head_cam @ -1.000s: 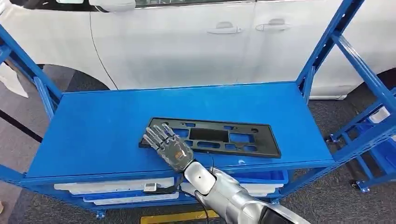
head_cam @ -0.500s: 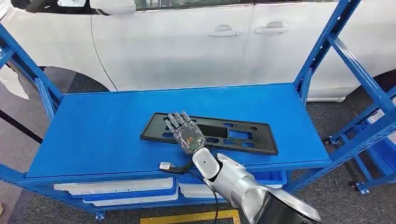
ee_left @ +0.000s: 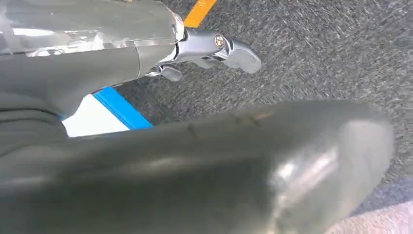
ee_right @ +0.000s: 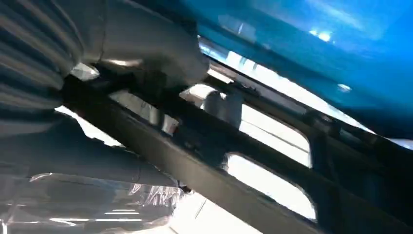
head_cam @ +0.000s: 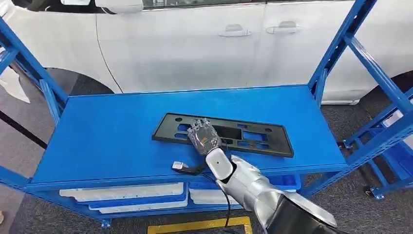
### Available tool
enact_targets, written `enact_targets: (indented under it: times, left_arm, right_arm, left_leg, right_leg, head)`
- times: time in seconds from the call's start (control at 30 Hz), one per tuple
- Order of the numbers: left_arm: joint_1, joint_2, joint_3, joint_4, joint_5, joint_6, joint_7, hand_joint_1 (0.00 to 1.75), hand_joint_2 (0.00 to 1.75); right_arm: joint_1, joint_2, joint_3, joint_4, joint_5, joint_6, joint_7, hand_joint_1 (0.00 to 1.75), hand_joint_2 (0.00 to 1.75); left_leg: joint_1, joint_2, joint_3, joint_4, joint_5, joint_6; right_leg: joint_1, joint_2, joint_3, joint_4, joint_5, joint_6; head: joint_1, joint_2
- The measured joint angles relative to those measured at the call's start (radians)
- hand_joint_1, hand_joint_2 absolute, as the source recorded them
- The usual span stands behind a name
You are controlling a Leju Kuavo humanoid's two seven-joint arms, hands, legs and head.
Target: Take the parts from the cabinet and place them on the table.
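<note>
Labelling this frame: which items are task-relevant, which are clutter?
Job:
- flat black plastic panel with cut-outs
- blue metal shelf top
- right hand, on the panel

Lying about:
- white car
- white trays on lower shelf
- yellow floor tape

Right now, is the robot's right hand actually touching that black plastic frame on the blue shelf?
Touching. In the right wrist view the thumb and fingers close around a bar of the black frame; the head view shows the right hand lying on it.

Light: bright, even, from overhead.
Glare: pale sheen on the blue shelf.
Shadows: soft, faint.
Head view: sharp.
Wrist views: blurred, close parts out of focus.
</note>
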Motion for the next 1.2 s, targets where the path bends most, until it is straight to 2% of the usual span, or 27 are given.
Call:
enact_targets:
  times: [0.07,0.1,0.13,0.23,0.27,0.3,0.33,0.4,0.43,0.47,0.57,0.6,0.63,0.67,0.73,0.77,0.8,0.83,0.9,0.93,0.97,1.03,1.07,1.1,1.13,1.17,1.2]
  left_arm:
    - [-0.001,0.000,0.000,0.000,0.000,-0.002,-0.002,0.00,0.00]
    - [-0.001,0.002,0.000,0.000,0.000,-0.002,-0.004,0.00,0.00]
    - [-0.001,0.002,0.000,0.000,0.000,-0.002,-0.005,0.00,0.00]
    - [0.001,0.006,0.001,0.000,0.000,-0.003,-0.006,0.00,0.00]
    - [0.002,0.006,0.001,0.000,0.000,-0.003,-0.006,0.00,0.00]
    - [0.003,0.005,0.002,0.000,0.000,-0.003,-0.006,0.00,0.00]
    - [0.003,0.006,0.003,0.000,0.000,-0.003,-0.007,0.00,0.00]
    - [0.002,0.007,0.003,0.000,0.000,-0.003,-0.008,0.00,0.00]
    - [0.002,0.007,0.004,0.000,0.000,-0.003,-0.009,0.00,0.00]
    - [-0.001,0.006,0.005,0.000,0.000,-0.004,-0.009,0.00,0.00]
    - [0.001,0.007,0.005,0.000,0.000,-0.005,-0.010,0.00,0.00]
    - [0.000,0.006,0.005,0.000,0.000,-0.005,-0.010,0.00,0.00]
    - [-0.001,0.006,0.005,0.000,0.000,-0.005,-0.010,0.00,0.00]
    - [-0.002,0.007,0.005,0.000,0.000,-0.006,-0.010,0.00,0.00]
    - [-0.001,0.006,0.005,0.000,0.000,-0.006,-0.010,0.00,0.00]
    - [0.000,0.006,0.005,0.000,0.000,-0.006,-0.010,0.00,0.00]
    - [0.000,0.006,0.005,0.000,0.000,-0.006,-0.010,0.00,0.00]
    - [0.000,0.006,0.005,0.000,0.000,-0.006,-0.010,0.00,0.00]
    - [-0.001,0.006,0.005,0.000,0.000,-0.006,-0.010,0.00,0.00]
    - [-0.001,0.006,0.005,0.000,0.000,-0.006,-0.010,0.00,0.00]
    - [-0.002,0.006,0.005,0.000,0.000,-0.006,-0.010,0.00,0.00]
    - [-0.002,0.006,0.005,0.000,0.000,-0.006,-0.010,0.00,0.00]
    - [-0.002,0.006,0.005,0.000,0.000,-0.006,-0.010,0.00,0.00]
    - [-0.002,0.006,0.005,0.000,0.000,-0.006,-0.010,0.00,0.00]
    - [-0.002,0.006,0.005,0.000,0.000,-0.006,-0.010,0.00,0.00]
    - [-0.002,0.006,0.005,0.000,0.000,-0.006,-0.010,0.00,0.00]
    - [-0.001,0.006,0.005,0.000,0.000,-0.006,-0.010,0.00,0.00]
  right_arm:
    - [-0.004,0.000,-0.005,0.000,0.000,0.003,-0.002,1.75,1.75]
    - [-0.006,0.004,-0.006,0.000,0.000,0.008,-0.004,1.75,1.75]
    - [-0.007,0.006,-0.006,0.000,-0.001,0.013,-0.006,1.75,1.75]
    - [-0.006,0.006,-0.015,0.001,-0.005,0.017,-0.006,1.75,1.75]
    - [-0.005,0.006,-0.018,0.002,-0.005,0.017,-0.007,1.75,1.75]
    - [-0.005,0.006,-0.020,0.003,-0.003,0.017,-0.010,1.75,1.75]
    - [-0.005,0.007,-0.022,0.003,-0.003,0.017,-0.013,1.75,1.75]
    - [-0.007,0.008,-0.027,0.003,-0.001,0.017,-0.017,1.75,1.75]
    - [-0.007,0.009,-0.030,0.003,-0.001,0.017,-0.018,1.75,1.75]
    - [-0.008,0.008,-0.034,0.003,-0.001,0.017,-0.018,1.75,1.75]
    - [-0.008,0.009,-0.045,0.003,-0.001,0.017,-0.019,1.75,1.75]
    - [-0.009,0.009,-0.048,0.003,-0.001,0.018,-0.020,1.75,1.75]
    - [-0.009,0.008,-0.049,0.004,-0.001,0.019,-0.021,1.75,1.75]
    - [-0.009,0.008,-0.050,0.006,-0.001,0.019,-0.021,1.75,1.75]
    - [-0.005,0.008,-0.054,0.006,-0.001,0.019,-0.021,1.75,1.75]
    - [-0.004,0.008,-0.055,0.007,-0.001,0.019,-0.021,1.75,1.75]
    - [-0.003,0.008,-0.055,0.008,-0.001,0.019,-0.021,1.75,1.75]
    - [-0.003,0.008,-0.055,0.008,-0.001,0.019,-0.021,1.75,1.75]
    - [-0.005,0.008,-0.055,0.008,-0.001,0.019,-0.021,1.75,1.75]
    - [-0.006,0.008,-0.055,0.008,0.000,0.019,-0.021,1.75,1.75]
    - [-0.006,0.008,-0.055,0.008,0.001,0.019,-0.021,1.75,1.75]
    - [-0.006,0.010,-0.055,0.008,0.001,0.019,-0.023,1.75,1.75]
    - [-0.006,0.010,-0.055,0.008,0.001,0.019,-0.023,1.75,1.75]
    - [-0.008,0.010,-0.055,0.008,0.001,0.019,-0.023,1.75,1.75]
    - [-0.007,0.016,-0.055,0.008,0.003,0.019,-0.024,1.75,1.75]
    - [-0.007,0.016,-0.055,0.008,0.002,0.019,-0.023,1.75,1.75]
    - [-0.007,0.016,-0.055,0.008,0.002,0.020,-0.023,1.75,1.75]
  left_leg:
    - [-0.001,0.000,0.003,-0.007,0.003,-0.012]
    - [0.002,0.000,0.001,0.001,-0.004,-0.017]
    - [0.002,-0.001,-0.012,0.030,-0.028,-0.021]
    - [0.009,-0.001,-0.116,0.255,-0.138,-0.035]
    - [0.010,-0.001,-0.138,0.301,-0.146,-0.038]
    - [0.013,-0.001,-0.136,0.296,-0.128,-0.041]
    - [0.017,-0.001,-0.113,0.245,-0.091,-0.042]
    - [0.020,0.001,-0.025,0.068,-0.004,-0.040]
    - [0.019,0.001,0.001,0.008,-0.002,-0.036]
    - [0.011,0.001,0.006,-0.006,-0.009,-0.028]
    - [0.006,-0.001,0.004,0.000,-0.007,-0.008]
    - [0.015,-0.001,0.008,-0.010,0.001,0.002]
    - [0.015,0.002,0.009,-0.015,0.005,0.008]
    - [0.015,0.002,0.006,-0.015,0.006,0.013]
    - [0.013,0.004,0.001,-0.015,0.007,0.015]
    - [0.012,0.004,-0.001,-0.014,0.007,0.015]
    - [0.012,0.004,0.000,-0.014,0.007,0.014]
    - [0.012,0.004,0.002,-0.013,0.006,0.014]
    - [0.012,0.001,0.006,-0.011,0.003,0.010]
    - [0.012,0.001,0.005,-0.008,0.001,0.006]
    - [0.004,-0.001,0.001,-0.001,-0.004,-0.002]
    - [0.006,-0.001,0.001,-0.003,-0.003,-0.012]
    - [0.009,-0.002,0.004,-0.007,-0.001,-0.019]
    - [0.009,-0.002,0.007,-0.009,-0.002,-0.027]
    - [0.012,-0.002,0.002,0.005,-0.013,-0.030]
    - [0.012,-0.002,-0.018,0.049,-0.047,-0.034]
    - [0.013,-0.002,-0.053,0.123,-0.088,-0.038]
  right_leg:
    - [0.001,0.000,0.001,-0.006,0.004,-0.012]
    - [-0.009,-0.004,0.008,-0.019,0.014,-0.019]
    - [-0.010,-0.003,0.008,-0.022,0.015,-0.024]
    - [-0.009,-0.004,0.002,-0.021,0.016,-0.027]
    - [-0.009,-0.004,0.002,-0.020,0.016,-0.027]
    - [-0.010,-0.004,0.002,-0.019,0.016,-0.026]
    - [-0.010,-0.003,0.003,-0.017,0.015,-0.025]
    - [-0.012,-0.001,0.005,-0.010,0.010,-0.018]
    - [-0.012,-0.001,0.004,-0.008,0.007,-0.014]
    - [-0.005,0.001,0.000,-0.002,0.004,-0.007]
    - [-0.011,0.004,0.001,-0.009,0.011,0.012]
    - [-0.009,0.004,-0.001,-0.010,0.005,0.019]
    - [-0.012,0.003,-0.005,0.012,-0.011,0.022]
    - [-0.013,0.002,-0.031,0.065,-0.047,0.023]
    - [-0.014,0.002,-0.114,0.234,-0.125,0.027]
    - [-0.014,0.002,-0.152,0.308,-0.145,0.029]
    - [-0.014,0.002,-0.161,0.321,-0.136,0.029]
    - [-0.014,0.002,-0.147,0.287,-0.106,0.028]
    - [-0.014,0.002,-0.065,0.118,-0.015,0.021]
    - [-0.014,0.002,-0.019,0.027,0.019,0.015]
    - [-0.007,0.001,-0.011,0.002,0.006,0.013]
    - [-0.006,0.003,-0.015,0.003,0.008,0.003]
    - [-0.002,0.003,-0.014,0.003,0.007,-0.003]
    - [-0.006,0.002,-0.010,-0.007,0.013,-0.013]
    - [-0.011,-0.002,-0.004,-0.015,0.018,-0.019]
    - [-0.012,-0.003,-0.004,-0.016,0.019,-0.024]
    - [-0.012,-0.004,-0.006,-0.016,0.019,-0.026]
  head:
    - [0.000,0.000]
    - [0.000,0.000]
    - [0.000,0.000]
    - [0.000,0.000]
    - [0.000,0.000]
    - [0.000,0.000]
    - [0.000,0.000]
    - [0.000,0.000]
    - [0.000,0.000]
    - [0.000,0.000]
    - [0.000,0.000]
    - [0.000,0.000]
    - [0.000,0.000]
    - [0.000,0.000]
    - [0.000,0.000]
    - [0.000,0.000]
    - [0.000,0.000]
    - [0.000,0.000]
    - [0.000,0.000]
    - [0.000,0.000]
    - [0.000,0.000]
    - [0.000,0.000]
    - [0.000,0.000]
    - [0.000,0.000]
    - [0.000,0.000]
    - [0.000,0.000]
    - [0.000,0.000]
